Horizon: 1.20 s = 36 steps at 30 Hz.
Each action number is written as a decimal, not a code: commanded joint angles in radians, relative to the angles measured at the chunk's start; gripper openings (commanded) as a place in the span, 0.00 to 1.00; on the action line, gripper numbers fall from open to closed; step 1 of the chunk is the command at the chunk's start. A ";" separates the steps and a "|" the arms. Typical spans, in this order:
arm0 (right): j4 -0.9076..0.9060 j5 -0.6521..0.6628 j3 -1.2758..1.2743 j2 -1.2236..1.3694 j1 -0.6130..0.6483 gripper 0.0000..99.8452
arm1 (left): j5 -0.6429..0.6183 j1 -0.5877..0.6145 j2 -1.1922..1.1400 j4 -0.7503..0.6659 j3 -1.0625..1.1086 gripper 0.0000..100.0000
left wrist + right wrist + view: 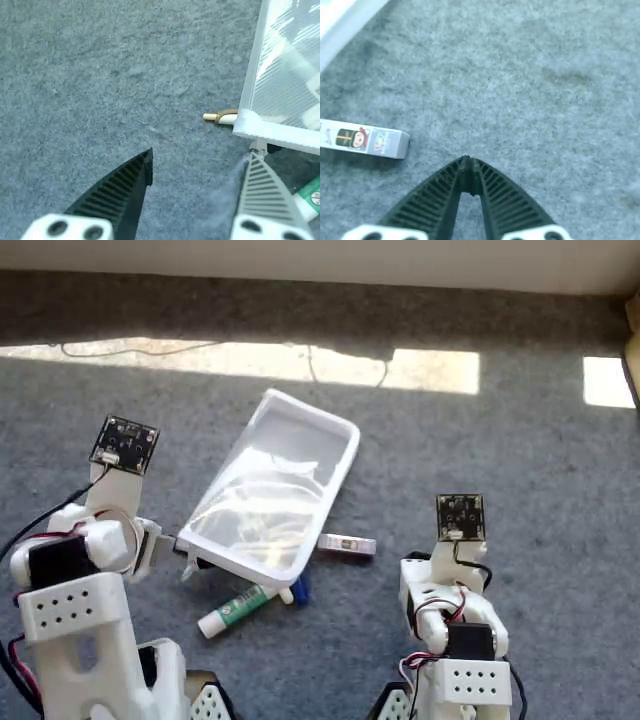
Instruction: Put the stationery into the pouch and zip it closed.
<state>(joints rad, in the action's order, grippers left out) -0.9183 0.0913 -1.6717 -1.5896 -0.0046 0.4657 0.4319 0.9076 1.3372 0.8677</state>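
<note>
The left end effector [200,152] is spread wide just above the grey tabletop [520,440], with one black finger and one pale finger. Its pale fingertip is right beside the near corner of the pouch [285,75]. The left wrist view catches a small gold-tipped end [216,117] poking out from under that corner, and a sliver of the glue stick [311,196] past the pale finger. The high view gives the whole layout. The pouch lies slanted between the two arms, closer to the left one. The glue stick, white with a green label, lies on the tabletop just in front of the pouch's near edge. Beside it a small blue item [300,589] is tucked against that edge, too little exposed to identify. To the right of the pouch and close to its edge lies a small printed box [347,545], which the right wrist view shows as a pale oblong with a picture on its side. The right end effector [468,161] has its black ribbed fingers pressed together on nothing and hangs over bare tabletop near the box. A thin cable [310,365] and a sunlit strip [430,370] cross the far side. The pouch is a translucent white rectangle with a white border, and pale shapes show faintly through its wall; whether its zip is open cannot be told.
</note>
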 commanded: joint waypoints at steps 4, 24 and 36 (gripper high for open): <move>-0.005 0.000 -0.113 -0.013 -0.010 0.01 | 0.015 0.019 -0.219 -0.143 -0.053 0.28; -0.005 0.000 -0.113 -0.013 -0.010 0.01 | -0.129 -0.311 -0.464 -0.222 0.028 0.27; -0.005 0.000 -0.113 -0.013 -0.010 0.01 | -0.454 -0.641 -0.464 -0.218 -0.081 0.27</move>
<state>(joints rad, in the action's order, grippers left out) -0.9183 0.0913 -1.6717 -1.5896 -0.0046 0.0882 -0.1281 0.4427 1.1285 0.8753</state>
